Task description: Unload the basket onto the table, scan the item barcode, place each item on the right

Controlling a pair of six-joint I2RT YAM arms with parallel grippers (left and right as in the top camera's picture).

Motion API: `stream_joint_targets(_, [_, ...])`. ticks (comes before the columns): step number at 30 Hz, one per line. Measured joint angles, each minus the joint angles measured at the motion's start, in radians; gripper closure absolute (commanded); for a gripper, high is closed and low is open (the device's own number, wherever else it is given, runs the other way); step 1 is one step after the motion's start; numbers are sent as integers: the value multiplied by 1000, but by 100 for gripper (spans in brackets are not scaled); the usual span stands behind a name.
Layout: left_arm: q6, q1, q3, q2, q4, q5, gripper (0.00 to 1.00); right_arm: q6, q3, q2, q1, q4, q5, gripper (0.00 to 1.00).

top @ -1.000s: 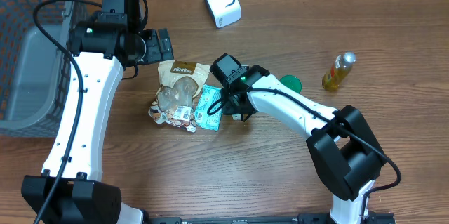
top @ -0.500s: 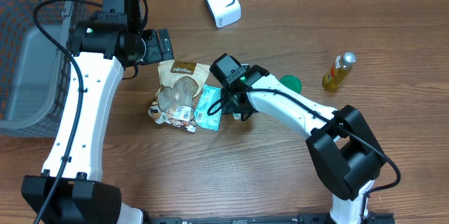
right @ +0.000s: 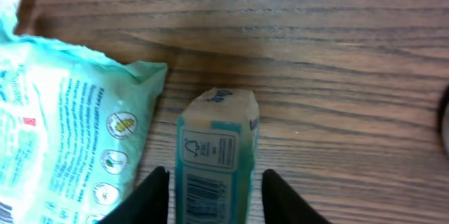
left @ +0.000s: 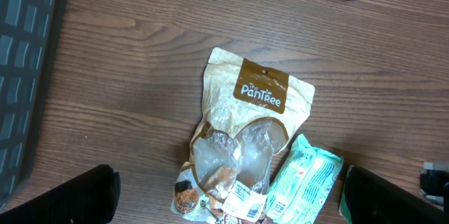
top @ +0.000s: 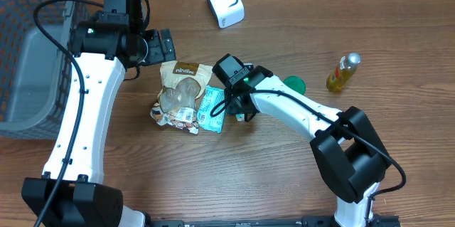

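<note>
Small box is near the middle of the worktop, barcode showing on its face, just beside a mint-green packet. Right tool straddles the box, fingers set narrow and close on both sides; cannot tell whether they clamp it. Left tool spread wide, holding nothing, above a snack pouch. White scanner near the far edge.
</note>
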Motion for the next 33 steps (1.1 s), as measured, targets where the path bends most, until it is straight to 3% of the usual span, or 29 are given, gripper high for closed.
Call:
stream_joint_targets(3, [0, 0, 0, 0, 0, 0, 0, 0, 0, 0, 0, 0, 12, 68])
stream_joint_targets(6, [0, 0, 0, 0, 0, 0, 1, 4, 0, 0, 0, -2, 21, 87])
stream_joint_targets(8, [0, 0, 0, 0, 0, 0, 1, 2, 0, 0, 0, 0, 23, 89])
stream_joint_targets(25, [0, 0, 0, 0, 0, 0, 0, -19, 0, 0, -119, -55, -37, 76])
stream_joint_targets(30, [0, 0, 0, 0, 0, 0, 0, -26, 0, 0, -121, -56, -64, 53])
stream_joint_targets(33, [0, 0, 0, 0, 0, 0, 0, -32, 0, 0, -121, -53, -73, 51])
